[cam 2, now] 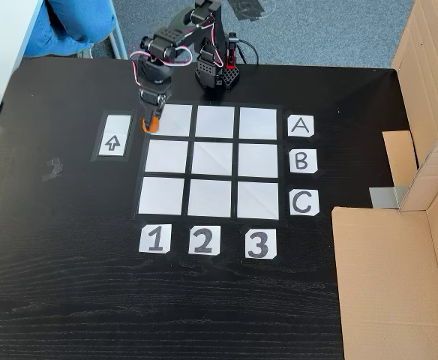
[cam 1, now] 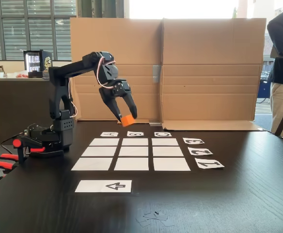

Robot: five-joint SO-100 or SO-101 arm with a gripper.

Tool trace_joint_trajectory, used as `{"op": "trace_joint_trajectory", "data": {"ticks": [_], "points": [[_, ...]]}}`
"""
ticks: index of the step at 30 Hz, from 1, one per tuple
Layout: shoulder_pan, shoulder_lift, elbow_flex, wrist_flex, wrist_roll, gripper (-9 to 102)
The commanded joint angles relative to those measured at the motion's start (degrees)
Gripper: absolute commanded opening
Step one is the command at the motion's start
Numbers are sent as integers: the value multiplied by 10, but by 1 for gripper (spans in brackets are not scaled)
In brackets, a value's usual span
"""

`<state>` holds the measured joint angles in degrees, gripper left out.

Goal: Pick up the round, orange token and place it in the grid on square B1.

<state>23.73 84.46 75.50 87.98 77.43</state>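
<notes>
The gripper (cam 1: 126, 118) pinches the round, orange token (cam 1: 127, 120) between its fingertips and holds it in the air above the grid (cam 2: 214, 162), apparently so it clears the paper on its way to square B1 (cam 2: 166, 156).

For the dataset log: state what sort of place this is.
Probably an office or lab demo corner: a black table screened by cardboard panels, large windows behind, grey carpet underfoot and a drinks fridge on a counter.

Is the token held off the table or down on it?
Held: the token sits between the gripper fingers, above the table.
</notes>
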Motion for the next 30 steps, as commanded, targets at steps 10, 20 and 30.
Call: {"op": "trace_joint_trajectory", "data": {"ticks": [10, 20, 30], "points": [[-19, -86, 21, -10, 16, -1], [-20, -190, -51, -9, 39, -1], [-30, -248, -102, -9, 50, -1]]}}
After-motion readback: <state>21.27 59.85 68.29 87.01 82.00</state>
